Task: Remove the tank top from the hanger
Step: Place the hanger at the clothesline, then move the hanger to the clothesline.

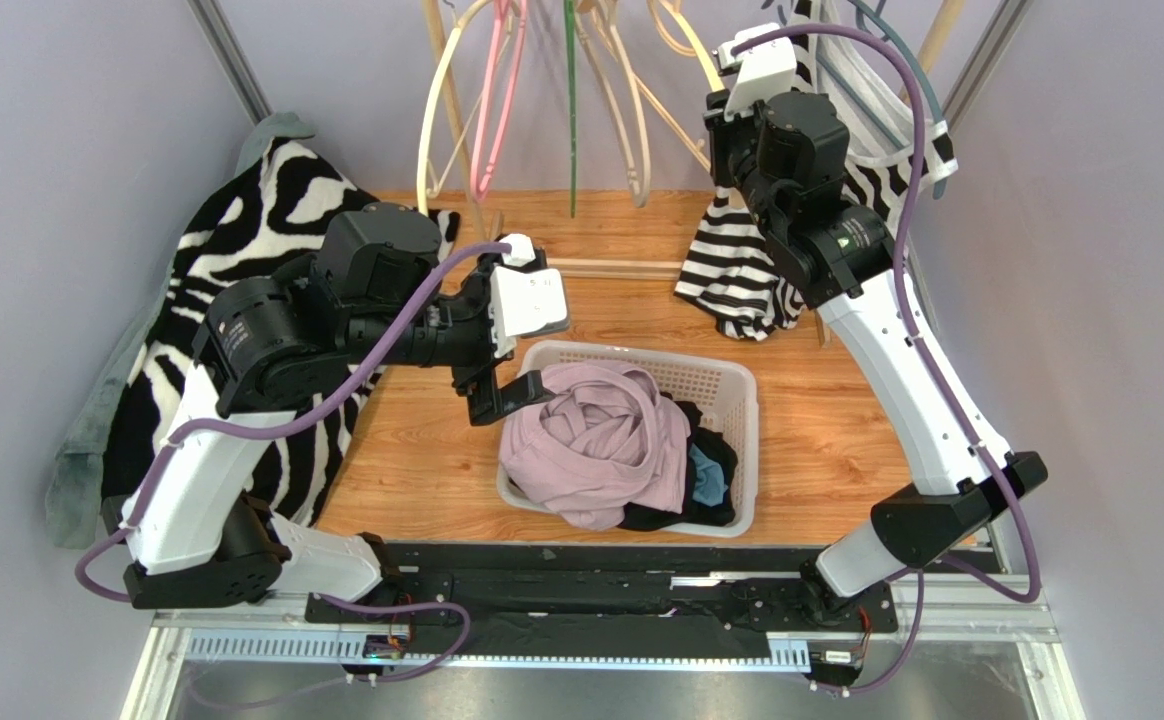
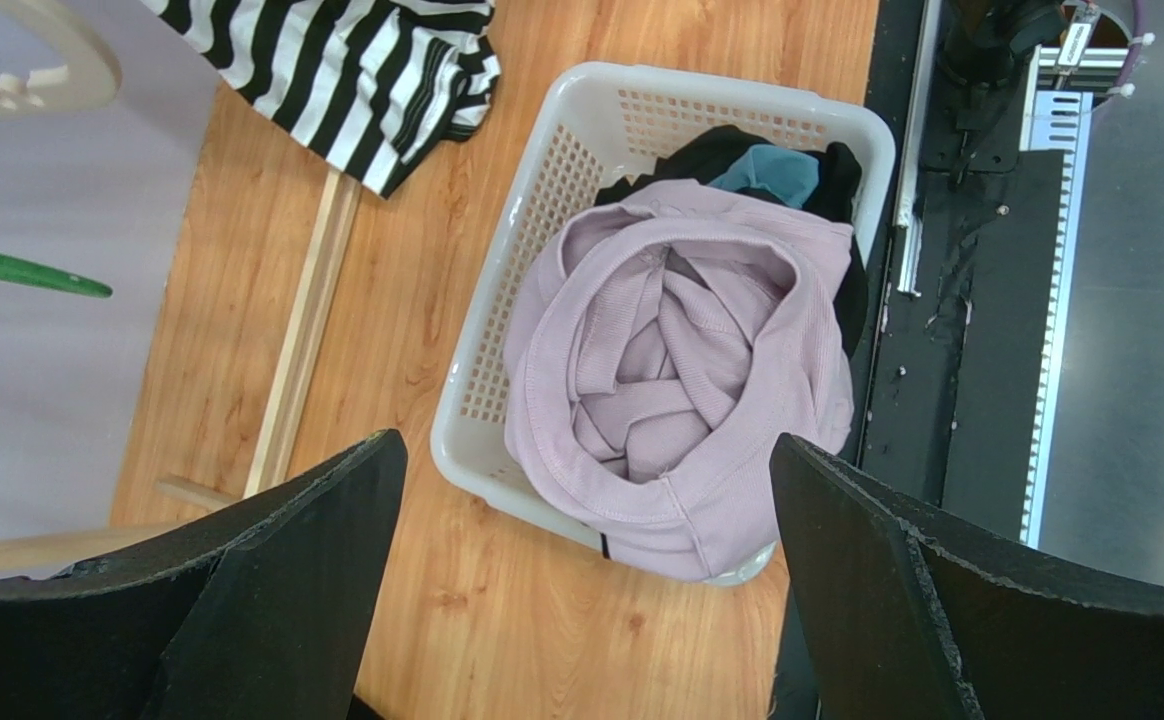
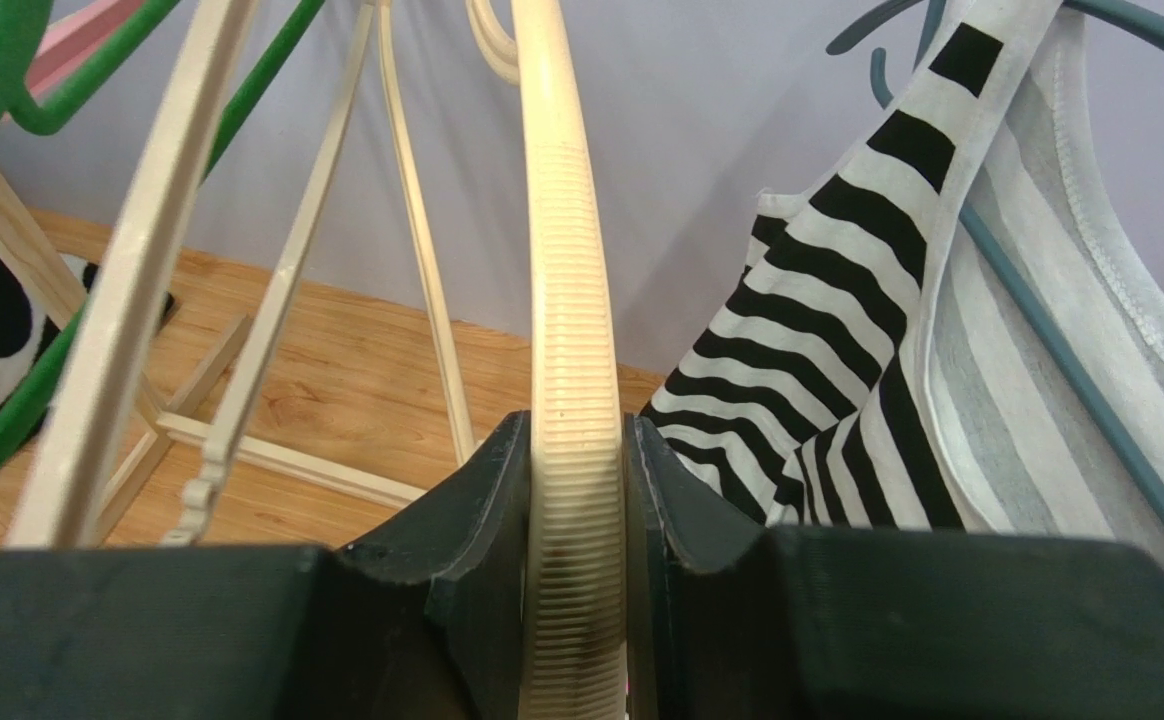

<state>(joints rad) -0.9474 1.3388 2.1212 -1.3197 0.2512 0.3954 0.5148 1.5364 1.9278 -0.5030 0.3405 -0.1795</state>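
Observation:
The black-and-white striped tank top (image 1: 738, 273) hangs at the back right, its lower part bunched on the wooden table. In the right wrist view the tank top (image 3: 829, 375) runs up by a strap just right of my fingers. My right gripper (image 1: 726, 108) is raised at the rack and, in its wrist view (image 3: 575, 438), is shut on the bare ribbed arm of a cream hanger (image 3: 567, 300). My left gripper (image 1: 518, 368) hovers open and empty over the left rim of the basket, as its wrist view (image 2: 585, 450) shows.
A white basket (image 1: 726, 378) holds a lilac garment (image 1: 597, 435) and dark clothes; the basket also shows in the left wrist view (image 2: 543, 165). A zebra-print cloth (image 1: 243, 248) drapes the left side. A teal hanger (image 3: 1084, 393) with the striped tank top, plus green (image 3: 2, 60), pink (image 1: 506, 90) and cream hangers, crowd the rack.

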